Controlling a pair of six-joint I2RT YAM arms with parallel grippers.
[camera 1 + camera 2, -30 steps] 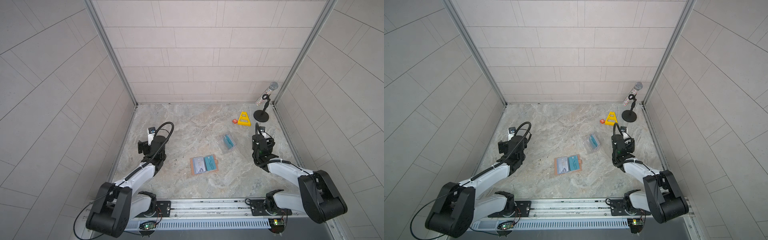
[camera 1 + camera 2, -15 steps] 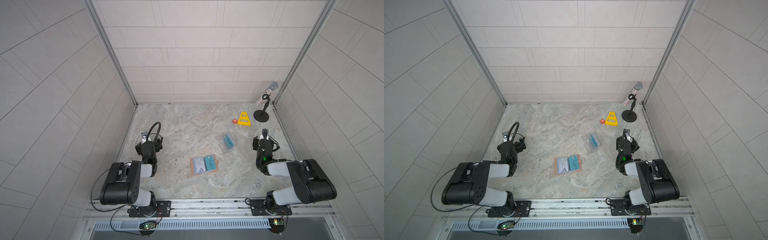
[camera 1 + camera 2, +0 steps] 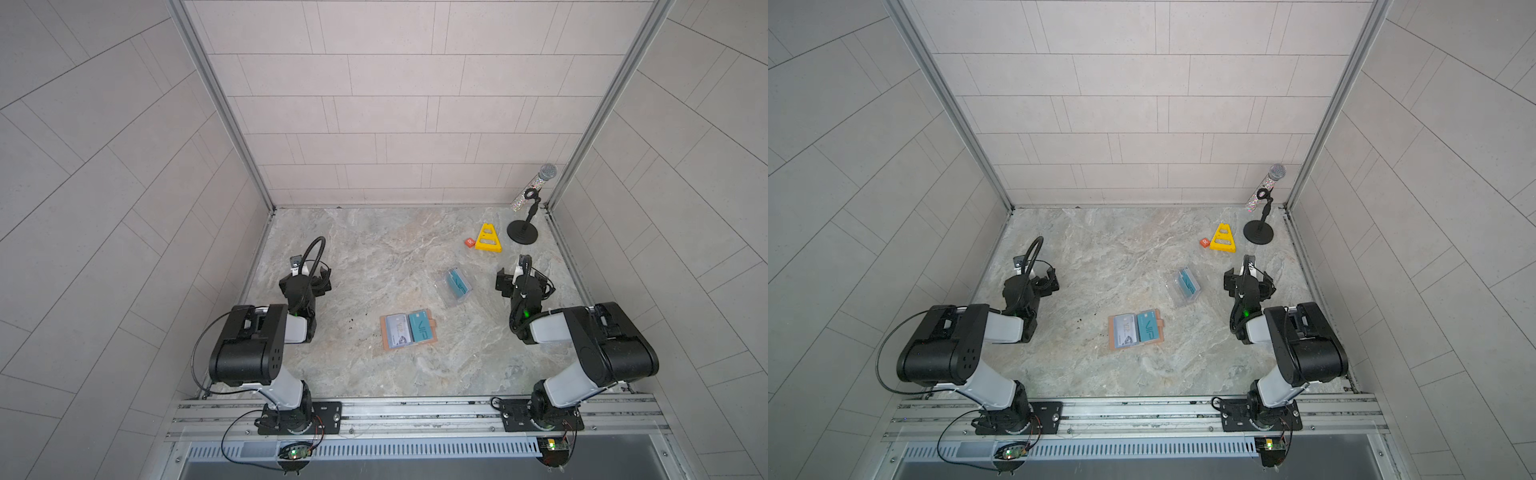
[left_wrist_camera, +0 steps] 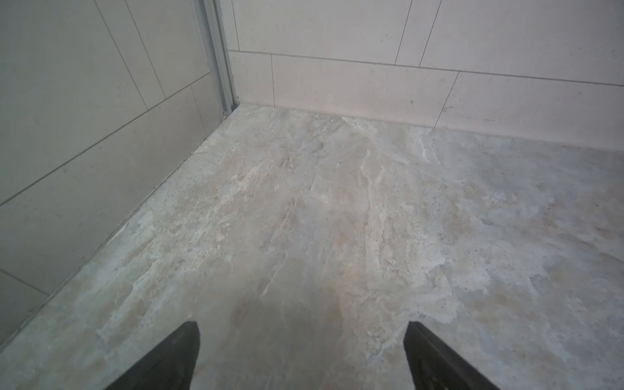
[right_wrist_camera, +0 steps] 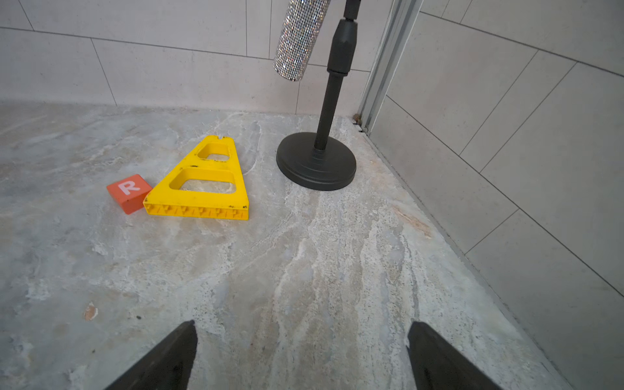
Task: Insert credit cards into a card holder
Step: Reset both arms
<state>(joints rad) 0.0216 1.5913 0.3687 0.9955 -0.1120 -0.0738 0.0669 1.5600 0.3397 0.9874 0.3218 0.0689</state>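
- I see the card holder (image 3: pixel 409 336) lying open and flat on the marbled desk (image 3: pixel 374 257). It sits between the left jaws and the right jaws, nearer the arm bases than either. Its long axis runs from one pair toward the other, snap tab toward the right jaws.
- It is tan leather with clear sleeves. A pale grey-blue card (image 3: pixel 397 331) fills the half toward the left jaws, a teal VIP card (image 3: pixel 421 328) the other.
- A clear plastic box (image 3: pixel 448 297) holding teal cards (image 3: pixel 458 284) lies near the right jaws.
- Both pairs stand spread wide, gripping nothing.
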